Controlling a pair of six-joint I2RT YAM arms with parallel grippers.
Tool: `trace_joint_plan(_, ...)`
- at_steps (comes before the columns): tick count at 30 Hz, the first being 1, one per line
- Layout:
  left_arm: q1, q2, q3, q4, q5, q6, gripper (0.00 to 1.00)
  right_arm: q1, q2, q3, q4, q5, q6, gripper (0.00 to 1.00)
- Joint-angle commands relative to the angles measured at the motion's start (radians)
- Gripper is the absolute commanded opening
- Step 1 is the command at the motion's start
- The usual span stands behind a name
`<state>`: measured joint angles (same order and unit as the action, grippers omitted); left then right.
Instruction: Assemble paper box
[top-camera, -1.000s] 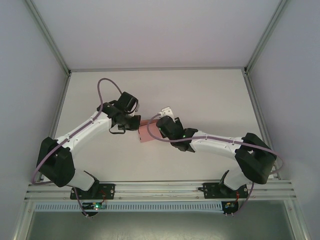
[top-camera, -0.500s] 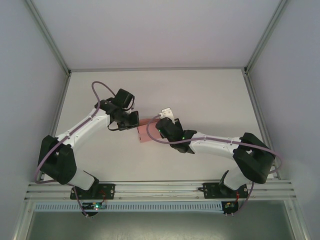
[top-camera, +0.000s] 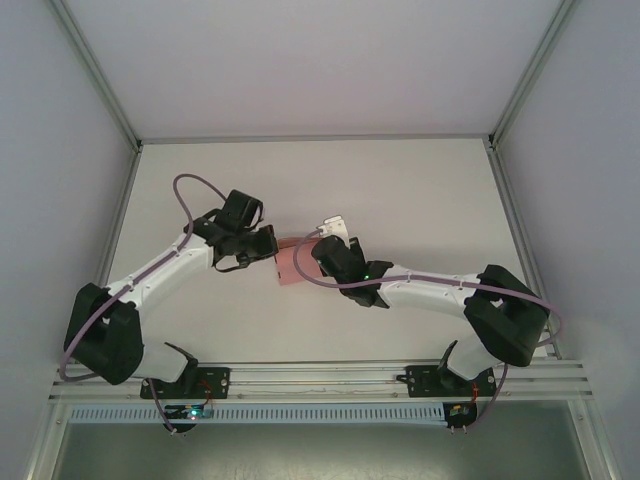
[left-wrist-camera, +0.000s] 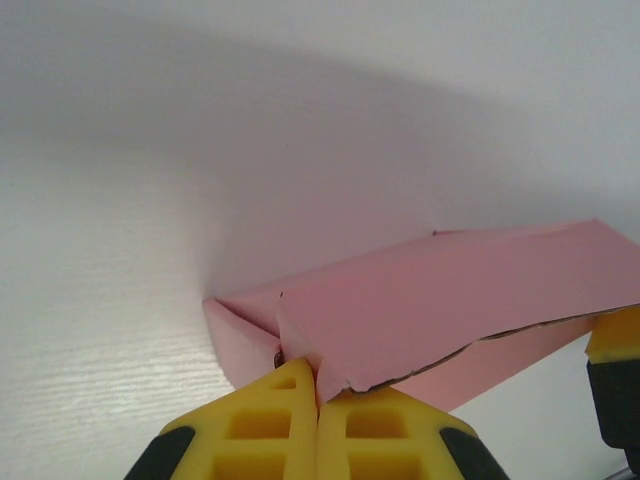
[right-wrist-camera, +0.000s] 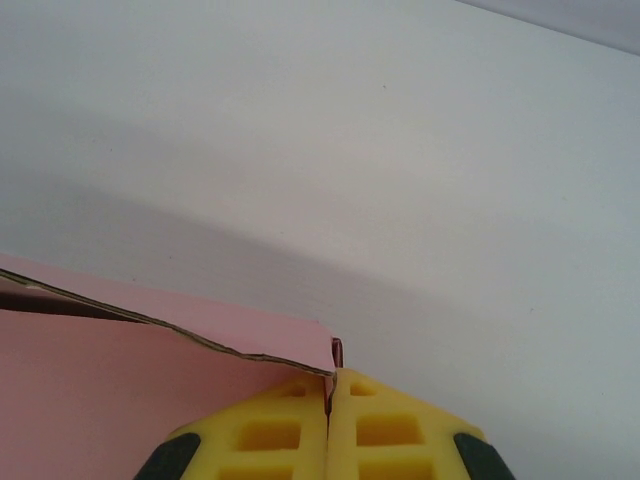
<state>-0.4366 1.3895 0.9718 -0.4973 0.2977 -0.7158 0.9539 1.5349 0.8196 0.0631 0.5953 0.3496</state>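
- The paper box (top-camera: 289, 266) is pink card, partly folded, held between the two claws near the middle of the bench (top-camera: 420, 190), a little left of centre. I cannot tell whether it rests on the bench or hangs just above it.
- From above, its visible part runs far-to-near, and the arms cover the rest. In the left wrist view, its long axis (left-wrist-camera: 450, 300) stretches away to the right, with a ragged cut edge facing the camera.
- The left claw (top-camera: 268, 246) has its yellow pads (left-wrist-camera: 270, 420) pressed together on a flap corner.
- The right claw (top-camera: 318, 252) likewise pinches the card's edge (right-wrist-camera: 120, 400) between closed pads (right-wrist-camera: 400, 430).
- Bare bench lies on all sides of the box, which sits well apart from the side rails (top-camera: 118, 215) and the far edge.
- Compared with a second ago, the left arm (top-camera: 150, 280) has swung outward and lower. The box and the right arm (top-camera: 430, 290) have barely shifted.
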Motion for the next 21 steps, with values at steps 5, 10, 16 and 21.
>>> trace_joint_plan(5,-0.106,-0.067,-0.209,0.146,0.012,0.141,0.0,0.045,0.009,-0.099,-0.007,-0.145,0.011,0.0)
trace_joint_plan(10,-0.205,-0.142,-0.383,0.283,-0.114,0.183,0.0,0.047,-0.049,-0.195,0.148,-0.18,-0.003,0.0)
trace_joint_plan(16,-0.257,-0.218,-0.547,0.439,-0.24,0.185,0.0,0.045,-0.088,-0.283,0.251,-0.227,-0.038,0.05)
trace_joint_plan(21,-0.281,-0.216,-0.509,0.374,-0.317,0.221,0.0,0.007,-0.146,-0.26,0.23,-0.315,0.009,0.35)
